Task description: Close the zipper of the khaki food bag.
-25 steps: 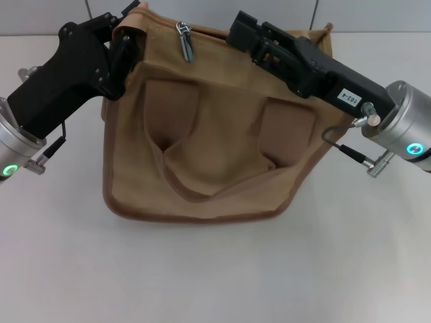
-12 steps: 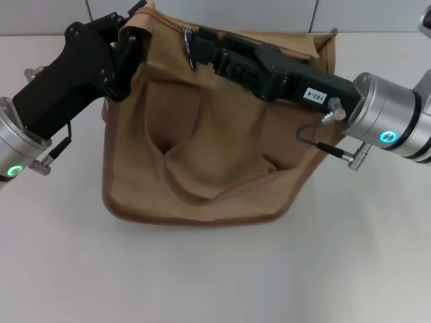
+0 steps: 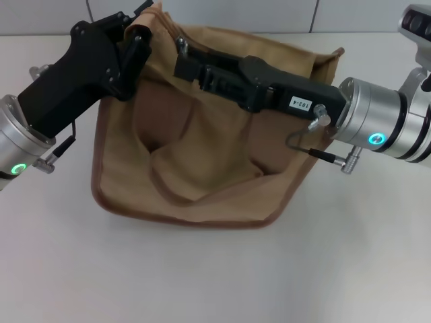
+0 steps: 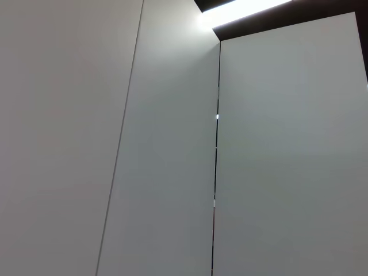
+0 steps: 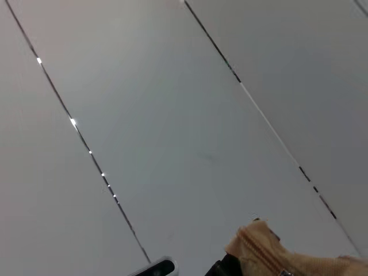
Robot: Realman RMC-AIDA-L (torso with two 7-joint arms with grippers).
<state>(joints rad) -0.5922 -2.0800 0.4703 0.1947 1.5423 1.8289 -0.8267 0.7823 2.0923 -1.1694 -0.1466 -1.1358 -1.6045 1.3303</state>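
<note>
The khaki food bag (image 3: 202, 155) lies on the white table, its front pockets and a handle strap (image 3: 176, 190) facing me. My left gripper (image 3: 138, 37) is shut on the bag's top left corner and holds the fabric up. My right gripper (image 3: 180, 64) reaches across the bag's top edge from the right and is half open at the zipper's silver slider and pull tab (image 3: 180, 44), near the left end of the zip line. A bit of khaki fabric (image 5: 270, 247) shows in the right wrist view. The left wrist view shows only wall panels.
The white table (image 3: 202, 269) extends in front of and beside the bag. A grey panelled wall (image 3: 236, 13) stands right behind the bag. The right arm's forearm (image 3: 377, 124) hangs over the bag's right side.
My right gripper has moved left along the bag's top edge to the silver pull tab. The bag has shifted a little to the left. The left gripper keeps its hold.
</note>
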